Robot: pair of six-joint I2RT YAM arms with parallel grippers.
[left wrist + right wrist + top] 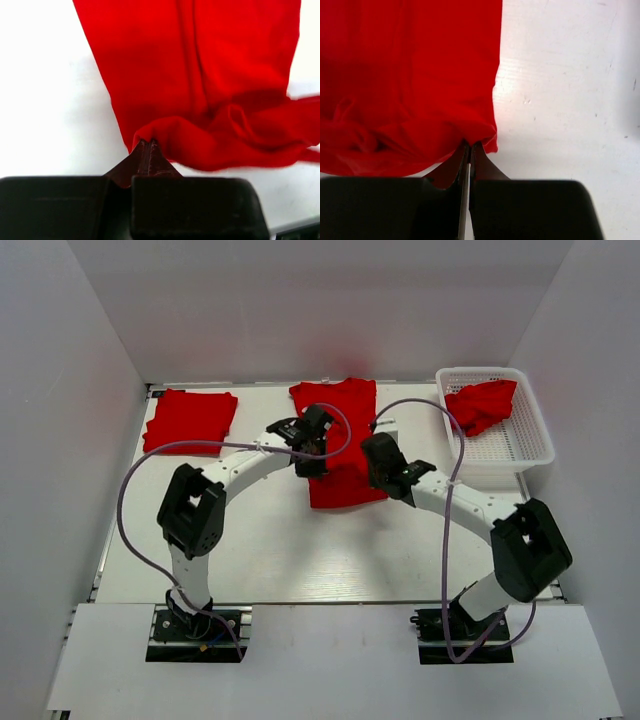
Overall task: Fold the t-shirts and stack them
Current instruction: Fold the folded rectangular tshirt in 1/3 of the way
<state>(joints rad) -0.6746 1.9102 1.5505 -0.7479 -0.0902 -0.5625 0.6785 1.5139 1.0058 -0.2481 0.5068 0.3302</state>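
We see both grippers clamped on the same red t-shirt point(340, 410), which lies spread in the middle of the white table point(270, 540), its collar end toward the far wall and its hem end toward the arm bases. In the left wrist view, the left gripper point(148, 144) has its fingertips pressed together on a bunched fold of the cloth. The rest of the shirt stretches away ahead of it and to its right, with bare table on its left. In the right wrist view, the right gripper point(470, 147) pinches a corner at the shirt's edge. Its jaws are closed with only a thin slit between them, the cloth runs ahead and to its left, and bare table lies on its right. From above, the two grippers sit on opposite sides of this shirt, near its lower half. A folded t-shirt point(190, 420) lies flat at the far left of the table, well apart from both. A crumpled t-shirt point(482, 405) sits inside the white mesh basket point(520, 445) at the far right.
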